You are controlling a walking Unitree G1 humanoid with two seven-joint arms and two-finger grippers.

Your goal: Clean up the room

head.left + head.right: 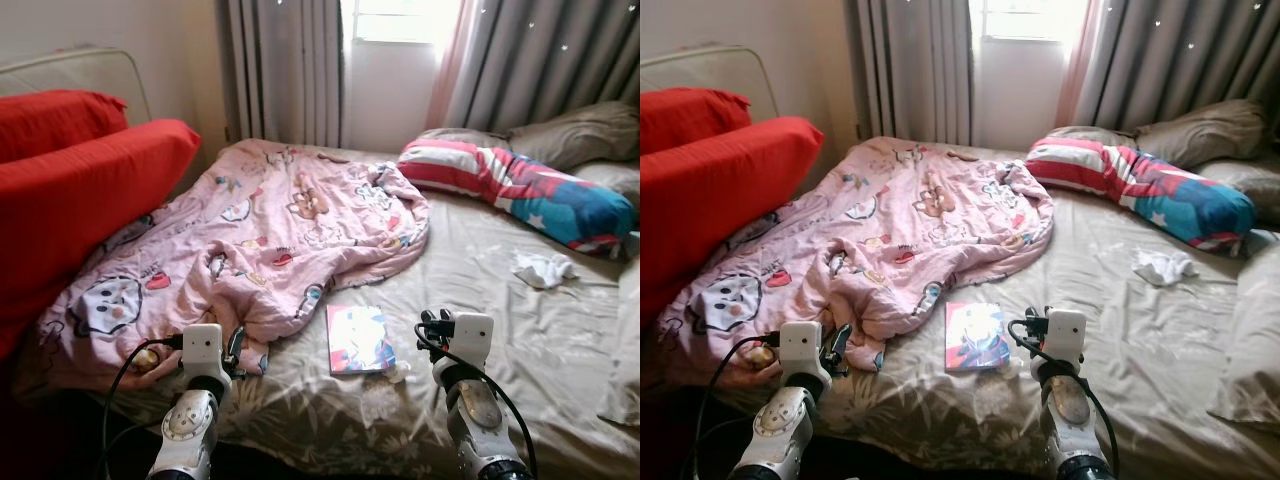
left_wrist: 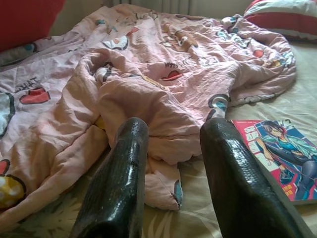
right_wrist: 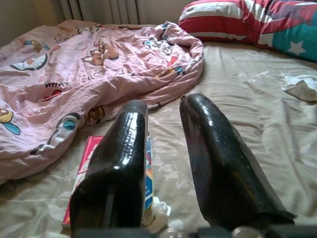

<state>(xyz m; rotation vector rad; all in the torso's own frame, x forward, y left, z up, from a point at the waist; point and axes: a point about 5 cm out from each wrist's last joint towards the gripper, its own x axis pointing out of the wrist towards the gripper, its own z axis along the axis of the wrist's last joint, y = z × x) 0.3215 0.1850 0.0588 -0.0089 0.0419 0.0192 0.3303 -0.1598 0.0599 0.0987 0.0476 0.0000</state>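
A rumpled pink cartoon blanket (image 1: 260, 240) covers the left half of the bed. Beside its near edge lies a colourful comic book (image 1: 358, 338), flat on the beige sheet (image 1: 500, 300). A white crumpled cloth (image 1: 543, 268) rests on the sheet further right. My left gripper (image 2: 171, 144) is open, held low just before the blanket's near fold. My right gripper (image 3: 163, 114) is open too, hovering over the sheet with the comic book (image 3: 89, 163) just to its left. Both arms (image 1: 200, 400) are raised at the bed's near edge.
A striped red, white and blue pillow (image 1: 520, 185) and grey pillows (image 1: 580, 130) lie at the head of the bed on the right. Red cushions (image 1: 70, 190) press against the bed's left side. Grey curtains (image 1: 285, 70) and a window stand behind.
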